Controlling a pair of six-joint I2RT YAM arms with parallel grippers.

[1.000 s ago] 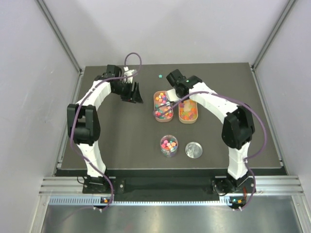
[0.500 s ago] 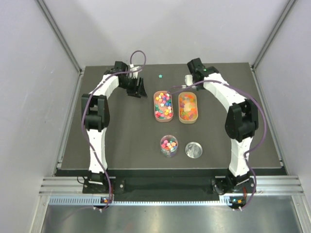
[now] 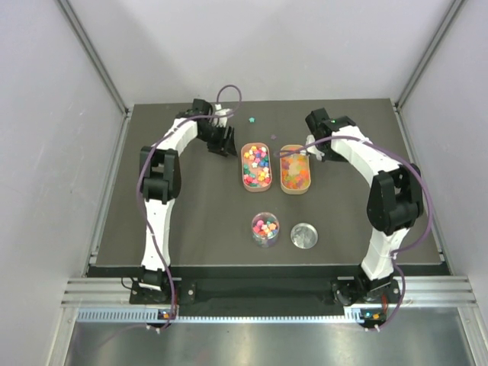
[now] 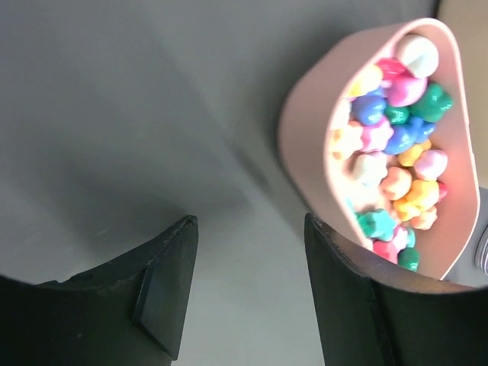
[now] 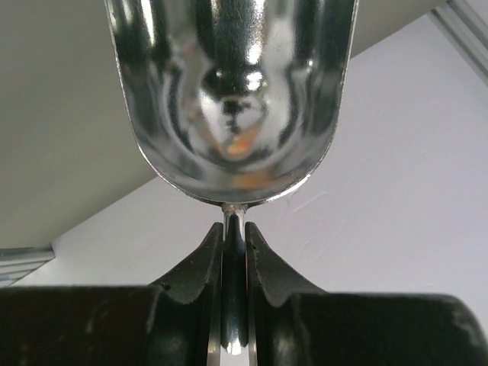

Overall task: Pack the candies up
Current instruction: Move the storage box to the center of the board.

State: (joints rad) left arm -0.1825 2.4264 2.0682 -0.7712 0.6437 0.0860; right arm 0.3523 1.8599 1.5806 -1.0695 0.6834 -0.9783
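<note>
The candies point(image 3: 257, 164) are tiny bright mixed sweets filling a pink oval tray point(image 3: 245, 149); they also show in the left wrist view point(image 4: 389, 160). A second pink oval tray point(image 3: 308, 177) holds orange and yellow sweets point(image 3: 295, 171). A small round clear jar point(image 3: 265, 229) holds more candies. My left gripper point(image 3: 222, 142) is open and empty just left of the first tray, with bare table between its jaws point(image 4: 248, 229). My right gripper point(image 3: 313, 147) is shut on the handle of a metal scoop point(image 5: 232, 99), beside the second tray's far end. The scoop bowl looks empty.
A round metal lid point(image 3: 304, 235) lies right of the jar. Two loose sweets lie on the dark table, a green one point(image 3: 251, 119) and a purple one point(image 3: 274, 137). Pale walls close in the table on three sides.
My left gripper has moved right, up to the first tray. My right gripper with the scoop swung off the trays to the back, then came down beside the second tray.
</note>
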